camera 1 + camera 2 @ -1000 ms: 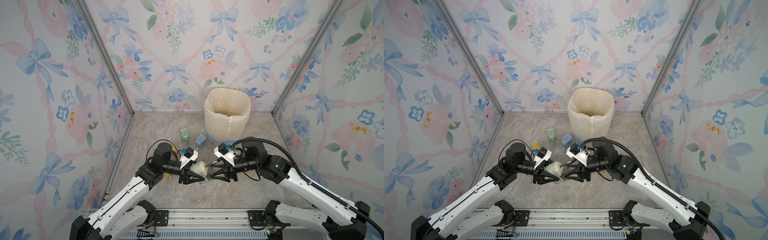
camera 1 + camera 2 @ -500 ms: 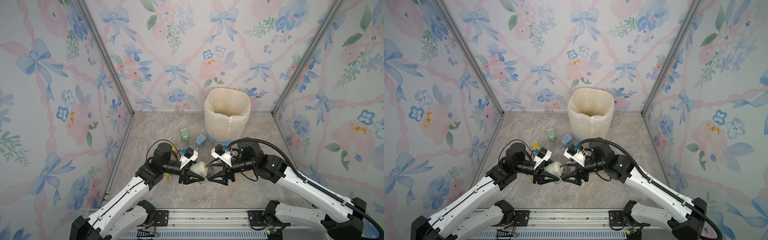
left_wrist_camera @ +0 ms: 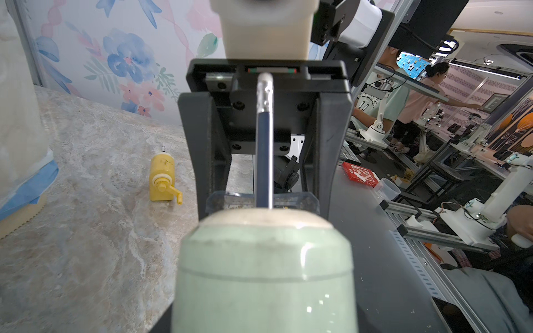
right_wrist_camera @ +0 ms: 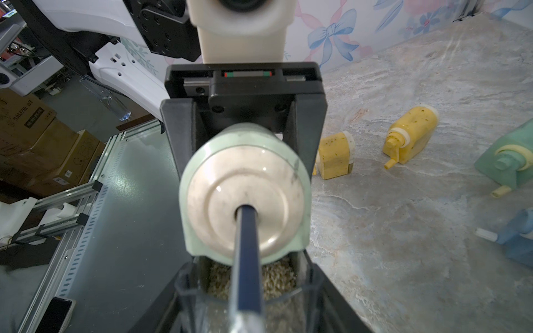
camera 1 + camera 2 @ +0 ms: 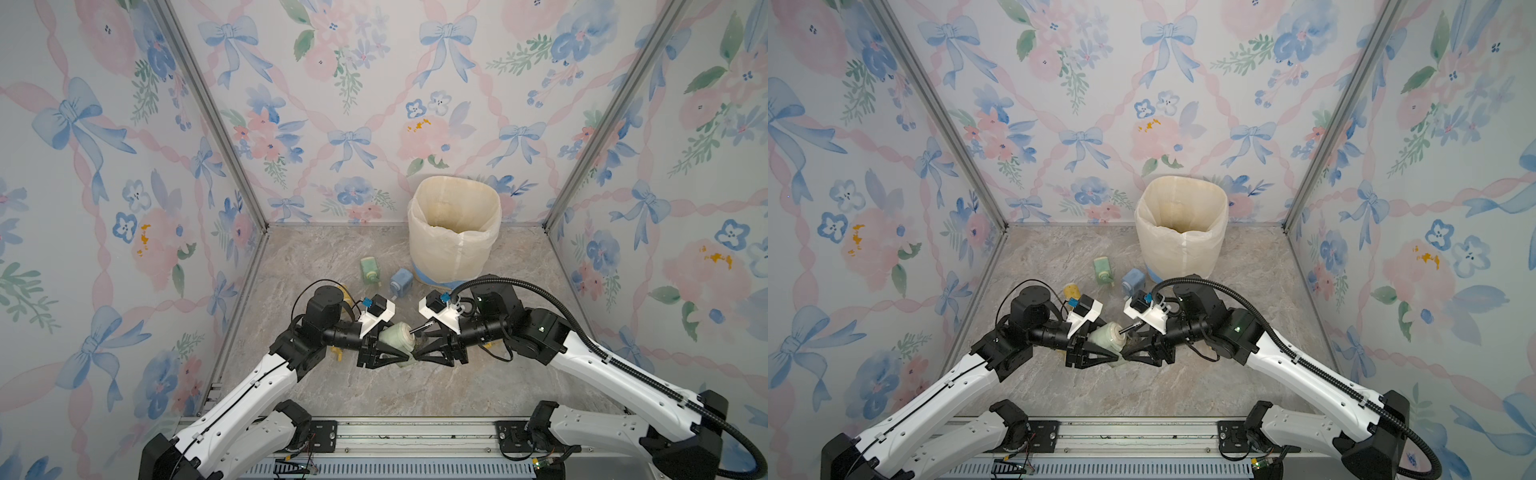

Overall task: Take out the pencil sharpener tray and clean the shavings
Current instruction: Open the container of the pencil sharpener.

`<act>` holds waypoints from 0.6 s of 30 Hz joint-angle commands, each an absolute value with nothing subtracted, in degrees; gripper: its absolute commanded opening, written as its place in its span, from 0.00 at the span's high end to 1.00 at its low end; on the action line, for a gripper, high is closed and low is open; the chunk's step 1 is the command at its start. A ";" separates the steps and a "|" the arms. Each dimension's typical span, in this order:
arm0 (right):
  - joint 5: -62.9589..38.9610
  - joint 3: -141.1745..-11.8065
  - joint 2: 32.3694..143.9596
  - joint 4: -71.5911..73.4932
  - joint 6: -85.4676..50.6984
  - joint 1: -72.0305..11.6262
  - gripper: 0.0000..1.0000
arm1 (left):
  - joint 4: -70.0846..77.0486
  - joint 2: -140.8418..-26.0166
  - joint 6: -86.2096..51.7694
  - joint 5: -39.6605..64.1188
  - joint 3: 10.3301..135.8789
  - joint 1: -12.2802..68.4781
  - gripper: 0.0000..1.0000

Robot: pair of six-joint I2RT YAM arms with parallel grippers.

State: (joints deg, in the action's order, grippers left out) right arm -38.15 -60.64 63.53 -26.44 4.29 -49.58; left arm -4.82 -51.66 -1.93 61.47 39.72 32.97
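Observation:
A pale green pencil sharpener (image 5: pixel 395 335) (image 5: pixel 1108 336) (image 3: pixel 265 271) (image 4: pixel 245 196) is held well above the table at front centre, and my left gripper (image 5: pixel 405 356) (image 3: pixel 265 317) is shut on its body. A dark blue pencil (image 3: pixel 264 144) (image 4: pixel 245 259) sticks out of its cream front face. Below that face the clear tray (image 4: pixel 306 288) (image 3: pixel 297 199) pokes out, full of tan shavings (image 4: pixel 277 276). My right gripper (image 5: pixel 419 355) (image 5: pixel 1128 356) (image 4: pixel 248 291) faces the left one, its fingers pressed on the tray's two sides.
A bag-lined bin (image 5: pixel 455 232) stands at the back, right of centre. A green sharpener (image 5: pixel 370 269) and a blue one (image 5: pixel 401 280) lie in front of it. Yellow sharpeners (image 4: pixel 336 157) (image 4: pixel 409 134) lie beside my left arm. Metal posts and papered walls enclose the table.
The right jaws spread wide, then closed again round the tray, and that arm edged a little toward the sharpener. My left arm and the sharpener stayed still.

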 commanded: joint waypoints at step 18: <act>-39.63 -61.13 55.70 -28.60 0.84 -43.86 0.45 | -4.30 -47.98 0.44 60.16 39.64 32.88 1.00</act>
State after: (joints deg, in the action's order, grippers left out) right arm -39.88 -60.62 57.23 -27.92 2.96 -45.36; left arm -4.80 -48.99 -1.50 60.45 39.72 32.95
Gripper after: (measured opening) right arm 0.587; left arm 0.571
